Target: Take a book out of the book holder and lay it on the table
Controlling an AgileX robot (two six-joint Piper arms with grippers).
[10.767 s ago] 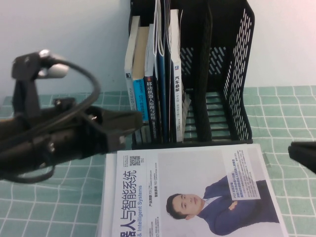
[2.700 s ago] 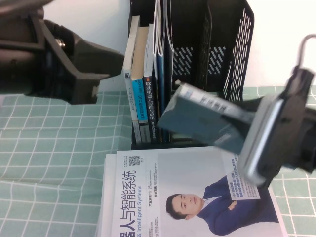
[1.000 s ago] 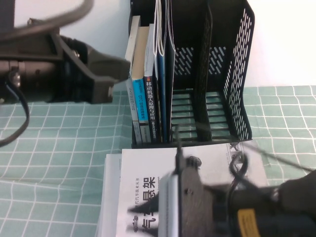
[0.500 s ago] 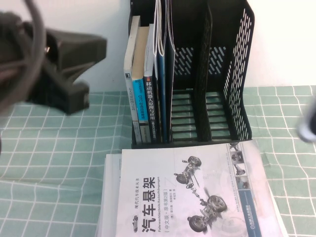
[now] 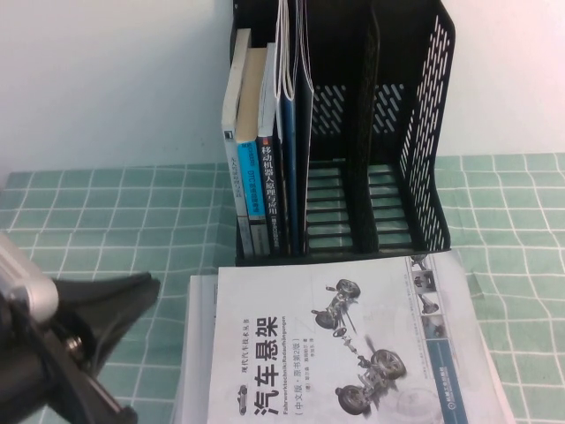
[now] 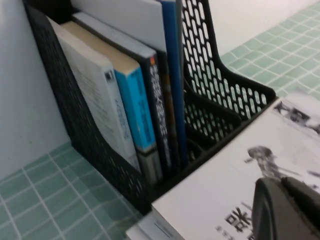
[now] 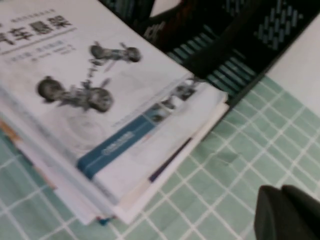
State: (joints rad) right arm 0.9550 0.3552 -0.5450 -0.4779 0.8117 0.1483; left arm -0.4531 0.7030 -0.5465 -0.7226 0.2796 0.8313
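Observation:
The black book holder stands at the back of the table, with several books upright in its left compartment. A white book with a car chassis picture lies flat on a stack in front of the holder. It also shows in the right wrist view and the left wrist view. My left gripper is shut and empty, well above the tablecloth to the left of the stack. In the high view it sits at the lower left. My right gripper is shut and empty, over the tablecloth to the right of the stack, out of the high view.
The holder's middle and right compartments hold nothing. A green checked cloth covers the table. The stack under the white book has several magazines. A white wall stands behind the holder.
The right arm has left the high view, leaving the white book on the stack. The left arm has dropped from the upper left to the lower left.

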